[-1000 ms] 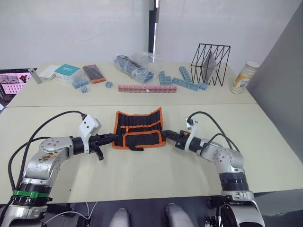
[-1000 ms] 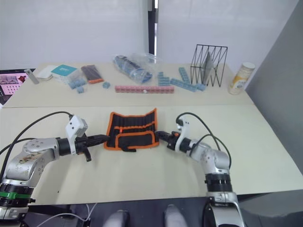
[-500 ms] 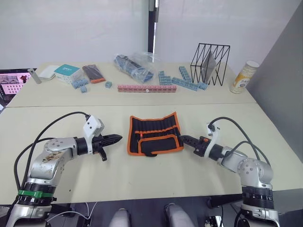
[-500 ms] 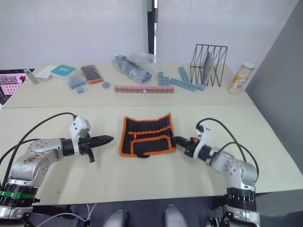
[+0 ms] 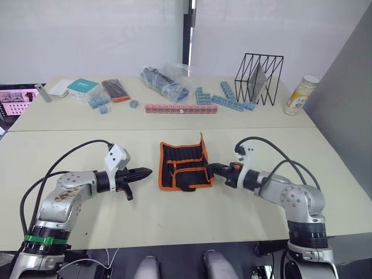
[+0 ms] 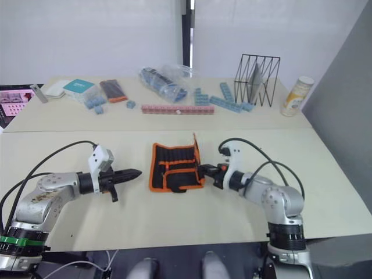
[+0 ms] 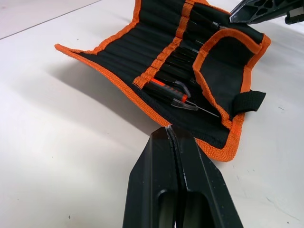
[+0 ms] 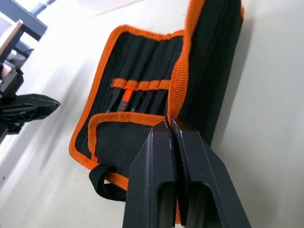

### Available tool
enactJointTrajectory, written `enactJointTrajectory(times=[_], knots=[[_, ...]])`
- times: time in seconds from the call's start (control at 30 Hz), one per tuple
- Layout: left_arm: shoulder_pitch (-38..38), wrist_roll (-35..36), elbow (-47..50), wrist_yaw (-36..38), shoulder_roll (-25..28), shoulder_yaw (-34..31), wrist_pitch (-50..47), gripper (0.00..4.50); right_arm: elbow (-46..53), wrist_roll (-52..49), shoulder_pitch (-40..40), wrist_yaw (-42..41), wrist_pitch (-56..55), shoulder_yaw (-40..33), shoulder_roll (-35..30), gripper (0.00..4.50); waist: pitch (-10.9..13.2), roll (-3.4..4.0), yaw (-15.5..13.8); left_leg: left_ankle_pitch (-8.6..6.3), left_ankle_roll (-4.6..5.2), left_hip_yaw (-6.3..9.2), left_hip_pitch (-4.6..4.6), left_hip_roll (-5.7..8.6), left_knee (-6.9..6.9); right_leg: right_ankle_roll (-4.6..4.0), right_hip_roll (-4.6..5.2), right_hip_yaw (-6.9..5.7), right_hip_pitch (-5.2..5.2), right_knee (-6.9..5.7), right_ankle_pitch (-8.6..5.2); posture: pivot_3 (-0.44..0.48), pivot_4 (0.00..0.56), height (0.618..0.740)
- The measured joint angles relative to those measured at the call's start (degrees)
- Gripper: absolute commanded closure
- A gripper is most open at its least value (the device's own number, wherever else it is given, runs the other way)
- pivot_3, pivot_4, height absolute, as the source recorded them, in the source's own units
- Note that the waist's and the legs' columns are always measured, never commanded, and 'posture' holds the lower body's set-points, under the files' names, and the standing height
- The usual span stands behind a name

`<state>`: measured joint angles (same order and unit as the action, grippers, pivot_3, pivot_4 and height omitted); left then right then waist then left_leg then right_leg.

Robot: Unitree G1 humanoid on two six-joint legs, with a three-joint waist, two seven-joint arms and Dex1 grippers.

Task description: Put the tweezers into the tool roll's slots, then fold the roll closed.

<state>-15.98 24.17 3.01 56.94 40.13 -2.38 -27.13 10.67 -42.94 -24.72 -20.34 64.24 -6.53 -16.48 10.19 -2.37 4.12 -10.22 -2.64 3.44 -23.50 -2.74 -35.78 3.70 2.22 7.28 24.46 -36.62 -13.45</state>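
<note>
The tool roll lies open on the near table, black with orange binding. Its right part stands tilted up off the table. Slim black tweezers sit in the slots under an orange strip, beside a red-and-black tool. A short black strap hangs at the roll's near edge. My right gripper is shut, its tips against the roll's raised right edge. My left gripper is shut with nothing in it, a little left of the roll and apart from it.
On the far table are a pink block bar, blue blocks, a clear bag, a black wire rack, a bottle, small boxes and a dark orange-ended case.
My right gripper has moved left to the roll's right edge, and that side of the roll has risen from flat to tilted up. The left gripper has barely moved.
</note>
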Motion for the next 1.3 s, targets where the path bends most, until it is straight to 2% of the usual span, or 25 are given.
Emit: enactJointTrajectory(times=[0.27, 0.43, 0.53, 0.8, 0.87, 0.9, 1.03, 1.2, 1.3], knots=[[0.3, 0.0, 0.2, -0.5, -0.1, 0.0, -0.6, 4.5, -2.5, 3.5, 0.1, 1.7, -1.7, 4.7, 5.1, 4.48, 0.0, 0.0, 0.0, 0.0, 0.0, 0.01, -0.01, 0.0, -0.01, 0.0, 0.0, -0.01, 0.02, -0.01, 0.0, 0.0, 0.15, 0.737], [0.6, 0.7, 1.6, -0.7, -0.6, 0.0, -1.8, 4.5, -5.0, 5.7, 0.1, 0.4, -4.5, 6.5, 6.1, 4.48, 0.0, 0.0, 0.1, 0.0, 0.0, 0.01, 0.01, -0.01, 0.0, 0.0, 0.0, -0.02, 0.01, -0.02, 0.0, 0.0, 0.15, 0.737], [0.6, 0.7, 2.2, -1.0, -0.6, 0.0, -1.8, 4.5, -6.5, 5.6, 0.1, -1.3, -5.5, 5.9, 6.7, 3.66, 0.0, 0.0, 0.2, 0.0, 0.0, 0.0, 0.08, -0.02, 0.0, 0.0, -0.01, -0.02, -0.02, -0.05, 0.0, 0.0, 0.15, 0.737], [0.6, 0.7, 2.2, -1.2, -0.6, 0.0, -1.8, 4.5, -7.9, 2.7, -0.7, -7.4, -5.0, 5.0, 6.2, 0.79, 0.0, 0.0, 0.1, 0.0, 0.0, 0.0, 0.08, -0.02, -0.02, 0.0, -0.01, -0.02, -0.04, -0.06, 0.0, 0.0, 0.15, 0.737], [0.5, 0.7, 2.2, -1.2, -0.6, 0.0, -1.8, 4.5, -7.9, 2.0, -1.0, -8.4, -5.1, 4.5, 5.4, 0.18, 0.0, 0.0, 0.1, 0.0, 0.0, 0.0, 0.07, -0.02, -0.02, 0.0, -0.01, -0.02, -0.04, -0.04, 0.0, 0.0, 0.15, 0.737], [0.5, 0.7, 2.2, -1.2, -0.6, 0.0, -1.8, 4.5, -7.9, 1.4, -1.0, -9.1, -5.1, 4.1, 5.1, 0.03, 0.0, 0.0, 0.1, 0.0, 0.0, 0.0, 0.06, -0.02, -0.02, 0.0, 0.0, -0.02, -0.03, -0.04, 0.0, 0.0, 0.15, 0.737], [0.5, 0.6, 2.1, -1.1, -0.5, 0.0, -1.8, 4.5, -7.6, 0.0, -1.0, -11.5, -5.3, 2.1, 2.9, 0.03, 0.0, 0.0, -0.1, 0.0, 0.0, 0.01, 0.01, -0.01, -0.03, 0.0, 0.0, -0.02, -0.03, -0.01, 0.0, 0.0, 0.15, 0.737], [0.2, 0.6, 1.4, -1.1, -0.5, 0.0, -1.8, 4.5, -6.0, -2.6, -1.0, -15.0, -7.2, -1.6, 0.7, 1.6, 0.0, 0.0, 0.0, 0.0, 0.0, 0.01, 0.01, -0.01, 0.0, 0.0, 0.0, -0.02, 0.0, -0.01, 0.0, 0.0, 0.15, 0.737], [0.1, 0.6, 1.1, -1.0, -0.5, 0.0, -1.8, 4.5, -6.0, -1.9, -0.3, -16.9, -9.4, -0.6, -0.6, 2.66, 0.0, 0.0, 0.1, 0.0, 0.0, 0.0, 0.01, -0.01, 0.01, 0.0, 0.0, -0.02, 0.01, -0.01, 0.0, 0.0, 0.15, 0.737]])
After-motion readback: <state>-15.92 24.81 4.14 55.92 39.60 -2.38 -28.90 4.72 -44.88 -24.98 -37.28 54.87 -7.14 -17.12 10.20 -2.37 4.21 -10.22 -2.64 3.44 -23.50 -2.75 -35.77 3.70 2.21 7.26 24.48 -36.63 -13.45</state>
